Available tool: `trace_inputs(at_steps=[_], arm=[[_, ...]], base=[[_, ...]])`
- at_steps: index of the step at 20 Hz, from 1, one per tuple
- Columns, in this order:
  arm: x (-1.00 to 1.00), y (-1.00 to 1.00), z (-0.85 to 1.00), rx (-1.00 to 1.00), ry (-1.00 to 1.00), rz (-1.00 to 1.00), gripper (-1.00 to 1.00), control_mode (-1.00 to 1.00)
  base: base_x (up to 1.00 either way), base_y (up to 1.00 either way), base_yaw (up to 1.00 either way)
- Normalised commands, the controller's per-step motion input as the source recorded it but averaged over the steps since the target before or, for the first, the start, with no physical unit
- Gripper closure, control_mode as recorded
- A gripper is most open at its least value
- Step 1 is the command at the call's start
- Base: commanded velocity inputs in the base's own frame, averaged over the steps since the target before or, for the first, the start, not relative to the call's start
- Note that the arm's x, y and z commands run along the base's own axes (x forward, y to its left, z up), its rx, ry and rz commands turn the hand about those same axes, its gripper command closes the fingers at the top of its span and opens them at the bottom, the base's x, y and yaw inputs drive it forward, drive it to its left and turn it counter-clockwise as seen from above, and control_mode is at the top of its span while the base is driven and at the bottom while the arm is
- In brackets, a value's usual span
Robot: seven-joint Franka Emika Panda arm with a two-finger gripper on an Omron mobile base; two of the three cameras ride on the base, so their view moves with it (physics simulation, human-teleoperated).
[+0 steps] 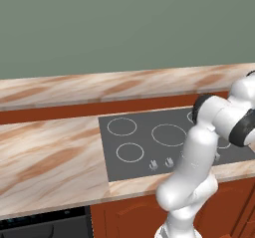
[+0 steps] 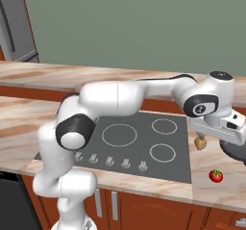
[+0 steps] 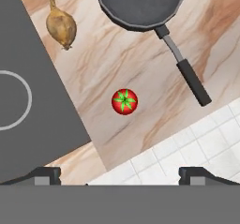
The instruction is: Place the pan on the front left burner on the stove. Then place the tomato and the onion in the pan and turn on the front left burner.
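I hold the white arm stretched rightward, its pincer (image 3: 119, 174) spread wide and empty above the marbled surface (image 3: 140, 54). Below lie the small red tomato (image 3: 124, 101), golden-brown onion (image 3: 61, 26) and dark round pan (image 3: 138, 3), all apart, beside the dark grey stove (image 3: 33, 78).

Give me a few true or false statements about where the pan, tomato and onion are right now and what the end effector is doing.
1. The pan sits on the counter, off the stove. True.
2. The tomato lies inside the pan. False: it lies on the counter, apart from the pan.
3. The end effector is open and holds nothing. True.
4. The onion rests on the front left burner. False: it lies on the counter beside the stove.
5. The front left burner is bare. True.
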Motion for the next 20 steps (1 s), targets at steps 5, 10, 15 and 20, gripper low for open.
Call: trace_inputs(at_steps=[5, 10, 15, 20], arm=[[-0.06, -0.5, -0.01, 0.0, 0.0, 0.0, -1.0, -1.0], [-0.07, -0.54, -0.02, 0.0, 0.0, 0.0, -1.0, -1.0], [-0.03, -0.46, -0.01, 0.0, 0.0, 0.0, -1.0, -1.0], [0.0, -0.36, -0.08, 0.0, 0.0, 0.01, -1.0, -1.0]], base=[[0.0, 0.0, 0.0], [0.0, 0.0, 0.0], [0.0, 0.0, 0.0], [0.0, 0.0, 0.0]])
